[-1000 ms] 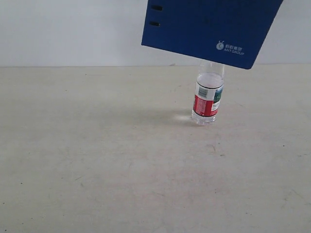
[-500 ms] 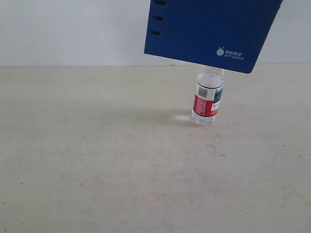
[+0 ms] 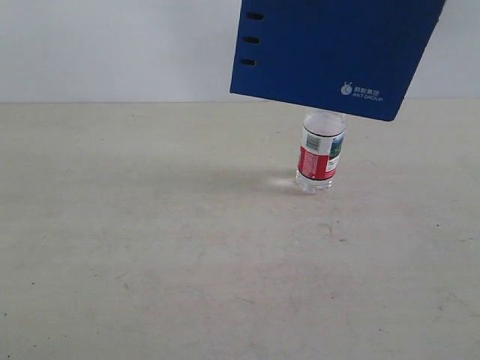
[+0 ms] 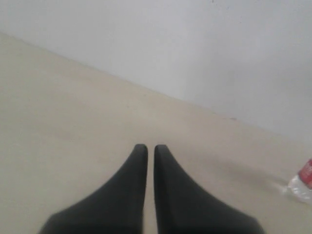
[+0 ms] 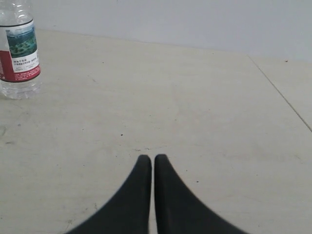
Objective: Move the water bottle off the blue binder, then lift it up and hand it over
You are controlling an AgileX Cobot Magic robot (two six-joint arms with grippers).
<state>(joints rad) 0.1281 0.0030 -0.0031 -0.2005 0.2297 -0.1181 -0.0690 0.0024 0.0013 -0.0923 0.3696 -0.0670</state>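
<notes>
The blue binder (image 3: 330, 52) hangs in the air at the top of the exterior view, tilted, white logo at its lower right; whatever holds it is out of frame. Behind and below it the water bottle (image 3: 321, 154) stands upright on the table, its cap hidden by the binder. No gripper shows in the exterior view. My left gripper (image 4: 147, 147) is shut and empty over bare table, the bottle (image 4: 303, 180) far off at the frame's edge. Also shut and empty is my right gripper (image 5: 148, 157), well apart from the bottle (image 5: 18, 48).
The beige table (image 3: 150, 247) stretches out in front of a pale wall (image 3: 112, 45). A thin seam line (image 5: 280, 92) crosses the tabletop in the right wrist view.
The binder has shifted to the right and turned a little, and it now covers more of the bottle's neck. The bottle has stayed in place.
</notes>
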